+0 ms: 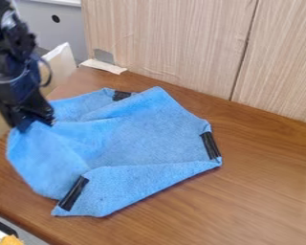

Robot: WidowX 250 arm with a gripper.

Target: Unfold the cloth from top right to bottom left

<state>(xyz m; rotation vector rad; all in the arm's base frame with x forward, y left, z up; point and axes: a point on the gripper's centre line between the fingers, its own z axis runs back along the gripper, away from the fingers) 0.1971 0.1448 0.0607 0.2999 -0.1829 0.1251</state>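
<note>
The gripper [35, 125] hangs down at the left of the view, at the upper left part of the blue cloth [149, 129], with its tip against a raised fold. The cloth is bunched beneath it, and its left part bulges toward the table's left edge. Black tape strips mark the cloth at its top, right side and lower left. Along the bottom a flap lies folded over, from the lower left corner to the right corner. The fingertips are hidden in the dark gripper body and the cloth, so their state cannot be told.
The brown wooden table [264, 191] carries the cloth. A pale wood-grain panel [175, 43] rises along its back edge. White tape [103, 66] is stuck at the back left corner. An orange item [11, 240] shows at the bottom left, off the table.
</note>
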